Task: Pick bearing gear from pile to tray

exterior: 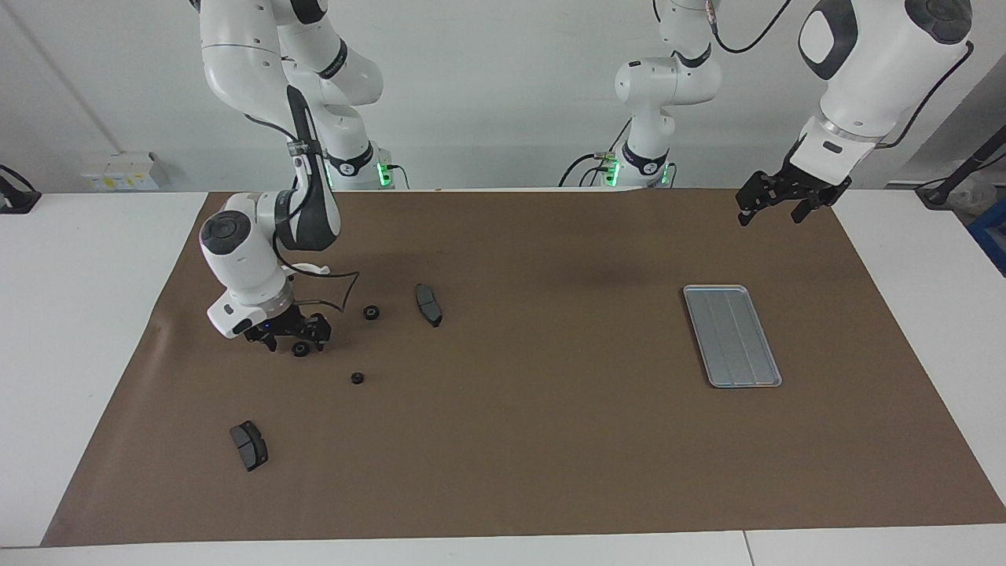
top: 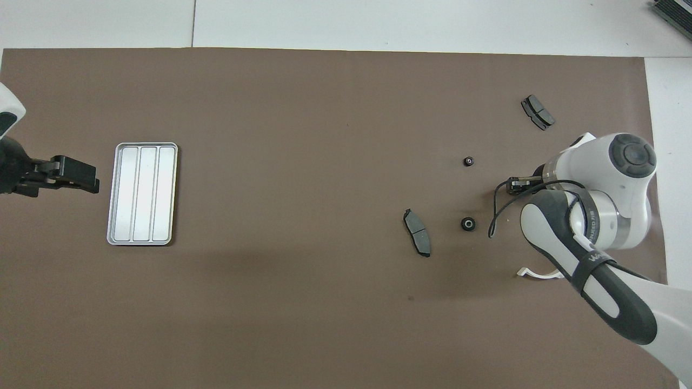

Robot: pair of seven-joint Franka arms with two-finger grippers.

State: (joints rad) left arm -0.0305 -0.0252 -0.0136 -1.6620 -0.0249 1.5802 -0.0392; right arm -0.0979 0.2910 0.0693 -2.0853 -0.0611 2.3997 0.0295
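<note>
The right gripper (exterior: 299, 339) is low over the brown mat, jaws straddling a small black round ring (exterior: 300, 349) (grip uncertain); the left gripper (exterior: 774, 206), jaws spread, waits near the ribbed silver-grey metal tray (exterior: 772, 383).

My right gripper (exterior: 299, 343) sits low among the pile, with black rings (exterior: 372, 312) and a brake pad (exterior: 428, 304) close beside it. Wide bare mat (exterior: 550, 330) runs to the tray (exterior: 732, 336); my left gripper (exterior: 774, 206) hangs near it.
</note>
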